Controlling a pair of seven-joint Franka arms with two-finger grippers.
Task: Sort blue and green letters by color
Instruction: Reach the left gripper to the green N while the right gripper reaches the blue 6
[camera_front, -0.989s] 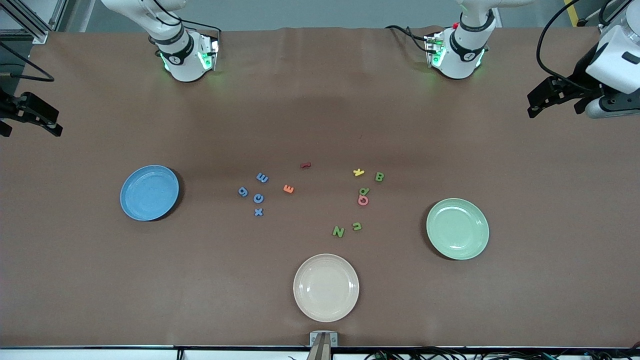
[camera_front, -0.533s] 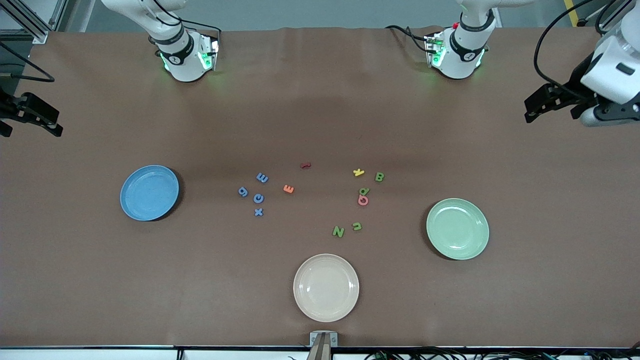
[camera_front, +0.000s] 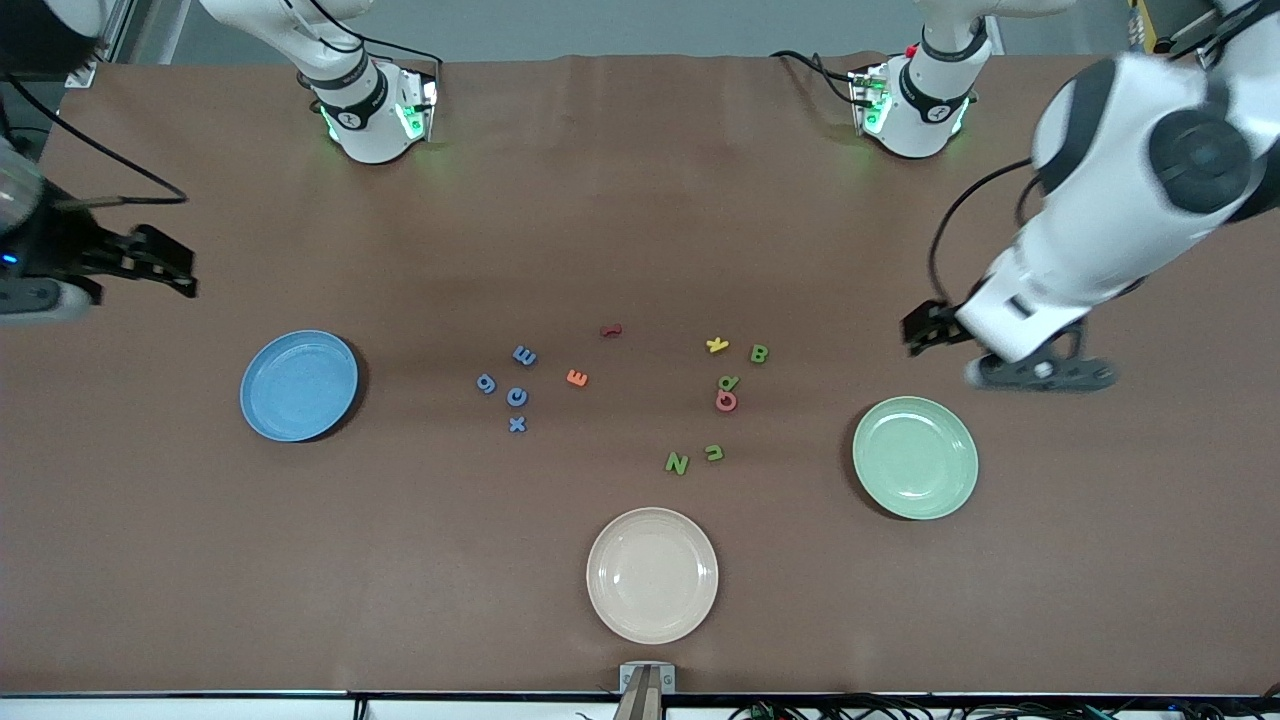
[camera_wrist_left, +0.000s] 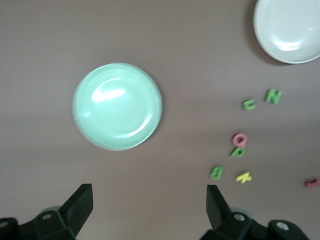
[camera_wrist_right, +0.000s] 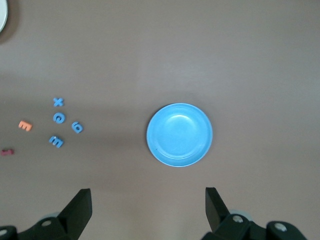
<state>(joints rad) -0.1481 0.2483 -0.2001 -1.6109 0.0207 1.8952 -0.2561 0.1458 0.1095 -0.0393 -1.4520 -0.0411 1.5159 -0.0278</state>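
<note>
**Green letters lie toward mid-frame from my left fingers, blue ones from my right**

My left fingers are spread wide and hold nothing. They hang over bare surface just above the green plate in the front view, toward the left arm's end of the table. The four green letters lie from there toward the middle of the frame. The B is the closest, sitting just beside a yellow K. The P-like piece touches or nearly touches a pink Q. Lower in the frame are the U and the N, which stand clear of the other colours.

My right fingers are also spread and empty, over bare surface at the right arm's end of the table. The blue plate lies roughly between them and the blue cluster of E, G, C and X. An orange E sits near that cluster on its mid-frame side.

No letter is on a plate yet. I judge each colour falls to the arm on its own side, and my left fingers have the shorter reach. The B looks like the natural first pick, though it calls for a narrow descent clear of the K.
</note>
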